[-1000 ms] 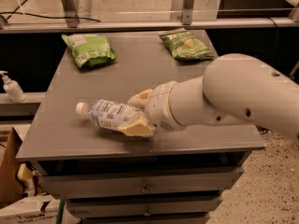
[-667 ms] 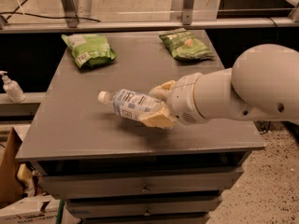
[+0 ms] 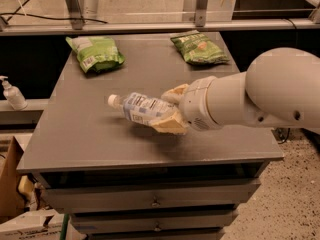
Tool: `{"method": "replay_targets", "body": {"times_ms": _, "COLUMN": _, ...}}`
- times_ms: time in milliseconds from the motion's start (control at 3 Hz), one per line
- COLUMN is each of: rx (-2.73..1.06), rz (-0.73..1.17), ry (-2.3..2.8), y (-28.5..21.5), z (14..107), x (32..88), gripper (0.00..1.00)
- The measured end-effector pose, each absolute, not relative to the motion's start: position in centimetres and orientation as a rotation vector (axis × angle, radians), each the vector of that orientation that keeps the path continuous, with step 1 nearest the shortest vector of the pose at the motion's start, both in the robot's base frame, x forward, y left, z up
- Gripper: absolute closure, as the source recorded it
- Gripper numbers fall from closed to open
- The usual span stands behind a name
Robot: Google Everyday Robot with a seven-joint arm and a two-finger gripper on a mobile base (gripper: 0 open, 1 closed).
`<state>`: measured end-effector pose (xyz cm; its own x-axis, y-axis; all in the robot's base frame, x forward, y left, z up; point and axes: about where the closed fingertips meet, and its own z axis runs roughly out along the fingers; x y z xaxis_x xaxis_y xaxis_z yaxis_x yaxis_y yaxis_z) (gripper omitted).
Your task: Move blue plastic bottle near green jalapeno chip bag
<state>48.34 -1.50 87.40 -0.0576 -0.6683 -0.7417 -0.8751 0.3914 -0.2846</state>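
Clamping the blue plastic bottle (image 3: 139,107) between its two fingers, the gripper (image 3: 169,110) holds it tilted over the middle of the table (image 3: 85,139) (cap pointing left), well apart from the green jalapeno chip bag (image 3: 200,48) at far right.

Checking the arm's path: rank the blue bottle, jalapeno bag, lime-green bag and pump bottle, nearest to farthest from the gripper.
1. blue plastic bottle, held in the gripper, centre of the table.
2. green jalapeno chip bag, back right.
3. lime-green bag, back left.
4. pump bottle, far left, off the table.
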Motion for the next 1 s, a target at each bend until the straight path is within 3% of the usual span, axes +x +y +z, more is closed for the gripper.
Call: {"method": "replay_targets", "body": {"times_ms": 1000, "rx": -1.193, "rz": 0.094, "ry": 1.801, "y": -10.5, "z": 89.5, "x": 58.1, "gripper": 1.00}}
